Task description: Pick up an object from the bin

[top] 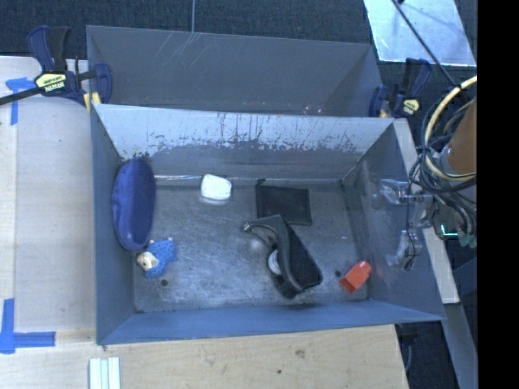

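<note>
My gripper (405,217) hangs over the bin's right wall, above the sloping side and apart from everything on the floor. Closest to it is a small red block (354,275) in the front right corner. Left of that lies a black curved tool with a silvery end (293,263), pointing toward the front. Behind the tool a flat black rectangle (284,203) rests on the floor.
A white rounded piece (216,187) lies by the back wall. A long dark blue oval thing (134,203) leans along the left wall. Just below it is a small blue toy with a pale head (156,257). The arm and its cables stand outside the right rim.
</note>
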{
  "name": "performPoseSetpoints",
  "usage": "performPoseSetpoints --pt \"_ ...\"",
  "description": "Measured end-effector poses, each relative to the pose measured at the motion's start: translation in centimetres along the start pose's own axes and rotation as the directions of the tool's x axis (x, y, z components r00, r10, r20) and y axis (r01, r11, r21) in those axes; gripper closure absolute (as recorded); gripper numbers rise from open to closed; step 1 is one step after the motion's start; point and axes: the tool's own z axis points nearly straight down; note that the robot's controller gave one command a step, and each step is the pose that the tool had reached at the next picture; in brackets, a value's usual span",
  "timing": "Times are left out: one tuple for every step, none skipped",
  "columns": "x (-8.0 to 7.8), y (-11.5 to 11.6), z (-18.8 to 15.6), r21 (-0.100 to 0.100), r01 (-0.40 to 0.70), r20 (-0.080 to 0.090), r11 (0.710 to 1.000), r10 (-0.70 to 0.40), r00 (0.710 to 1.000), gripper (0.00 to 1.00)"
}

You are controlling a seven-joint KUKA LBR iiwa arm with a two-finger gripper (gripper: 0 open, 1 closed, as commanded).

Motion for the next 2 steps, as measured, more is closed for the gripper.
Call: performPoseSetpoints --pt "1.0 2.0 15.3 -0.001 0.096 -0.002 0.995 -0.096 0.995 0.0" --pt "-3.3 -1.4 15.4 -0.015 0.555 0.005 0.832 -0.555 0.832 0.0"
